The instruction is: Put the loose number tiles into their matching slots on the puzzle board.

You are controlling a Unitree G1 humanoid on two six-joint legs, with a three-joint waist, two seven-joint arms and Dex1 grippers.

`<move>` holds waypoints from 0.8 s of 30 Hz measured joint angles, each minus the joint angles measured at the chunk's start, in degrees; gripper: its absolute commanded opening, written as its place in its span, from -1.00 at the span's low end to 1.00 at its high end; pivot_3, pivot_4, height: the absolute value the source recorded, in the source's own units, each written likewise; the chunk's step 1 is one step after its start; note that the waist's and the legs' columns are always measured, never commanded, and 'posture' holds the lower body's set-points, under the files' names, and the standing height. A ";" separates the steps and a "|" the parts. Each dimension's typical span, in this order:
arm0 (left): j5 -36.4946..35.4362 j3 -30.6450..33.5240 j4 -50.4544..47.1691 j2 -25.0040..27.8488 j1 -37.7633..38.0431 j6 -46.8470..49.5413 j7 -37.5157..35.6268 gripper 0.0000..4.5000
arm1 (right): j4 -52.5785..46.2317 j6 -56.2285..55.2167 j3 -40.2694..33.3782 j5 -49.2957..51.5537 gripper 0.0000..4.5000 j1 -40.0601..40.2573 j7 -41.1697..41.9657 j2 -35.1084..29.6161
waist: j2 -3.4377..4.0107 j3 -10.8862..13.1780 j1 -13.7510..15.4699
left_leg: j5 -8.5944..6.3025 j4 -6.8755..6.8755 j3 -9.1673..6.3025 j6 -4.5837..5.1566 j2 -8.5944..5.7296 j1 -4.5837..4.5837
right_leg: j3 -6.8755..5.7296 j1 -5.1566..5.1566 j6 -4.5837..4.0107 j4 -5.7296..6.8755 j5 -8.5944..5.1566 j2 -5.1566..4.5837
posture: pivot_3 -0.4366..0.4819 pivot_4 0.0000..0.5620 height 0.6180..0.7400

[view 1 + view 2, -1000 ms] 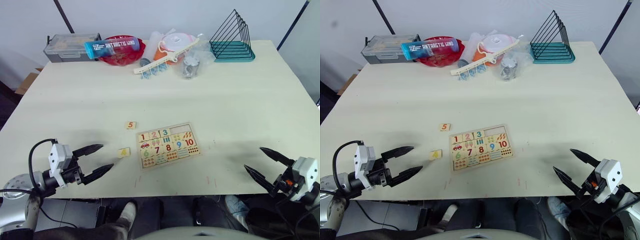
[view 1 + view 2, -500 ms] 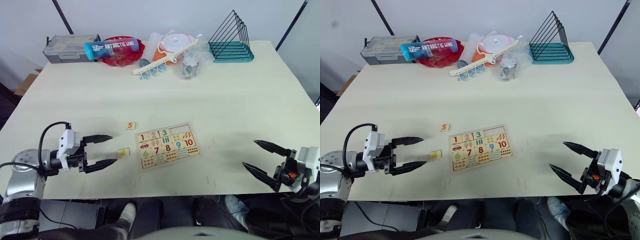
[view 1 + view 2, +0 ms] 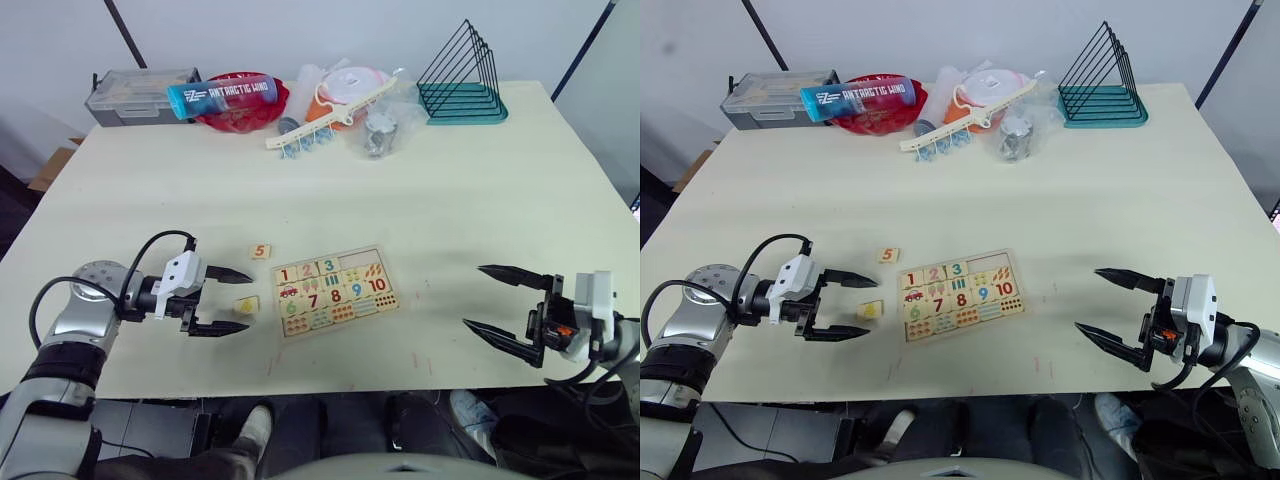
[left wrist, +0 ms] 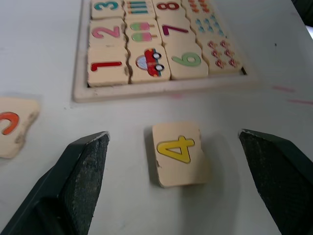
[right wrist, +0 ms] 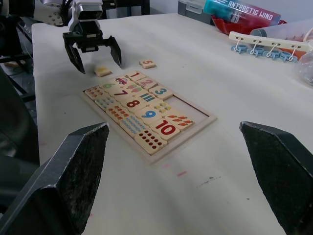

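Left fingers (image 4: 88,169) spread wide astride flat 4 tile (image 4: 178,153), its digit's top toward counter's far edge.

Far edge of my cream counter (image 3: 480,200) is cluttered: grey lidded box (image 3: 140,93) at my left, then a red bowl (image 3: 243,113) with a blue "ANTARCTIC WIND" bottle (image 3: 222,94) lying across it. Next along sit a white rack with blue clips (image 3: 327,117), an orange-and-white container (image 3: 350,85) under clear plastic bags (image 3: 385,125), and a teal-based black wire file rack (image 3: 463,77) at my right.
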 measured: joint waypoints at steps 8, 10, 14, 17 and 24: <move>2.16 0.86 0.37 0.02 0.03 -1.81 -0.04 1.00 | 0.50 -0.55 0.12 -1.32 0.99 -0.66 0.89 0.00 | 0.00 0.00 -0.01 | 0.00 0.00 0.01 0.00 0.00 0.03 | 0.01 0.01 0.00 0.01 0.00 0.00 | -0.05 -0.47 1.00; 2.65 1.32 0.19 0.02 0.24 -1.81 -0.04 1.00 | 0.60 -0.73 0.12 -1.46 0.99 -0.64 1.23 0.01 | 0.01 0.00 -0.06 | 0.00 0.00 0.01 0.00 0.01 0.03 | 0.02 0.00 0.00 0.02 0.00 0.01 | -0.05 -0.47 1.00; 3.48 2.27 0.21 -0.07 0.41 -1.81 0.18 0.63 | 0.62 -0.96 0.12 -1.59 1.00 -0.63 1.64 0.01 | 0.01 -0.01 -0.08 | 0.00 0.00 0.01 0.00 0.02 0.04 | 0.03 0.00 0.00 0.02 0.00 0.02 | -0.05 -0.47 1.00; 4.10 2.92 0.25 -0.36 0.46 -1.74 0.36 0.02 | 0.74 -1.35 0.17 -1.83 1.00 -0.63 1.99 0.04 | 0.01 -0.01 -0.05 | 0.00 0.00 0.03 0.00 0.02 0.04 | 0.04 0.00 0.00 0.02 0.00 0.02 | -0.05 -0.47 1.00; 4.45 4.33 0.18 -1.16 0.86 -1.46 0.29 -0.56 | 1.39 -2.86 1.24 -2.61 1.00 -0.57 2.84 0.28 | 0.01 -0.01 -0.04 | 0.00 0.00 0.03 0.00 0.02 0.04 | 0.04 0.01 0.00 0.02 0.00 0.02 | -0.05 -0.47 1.00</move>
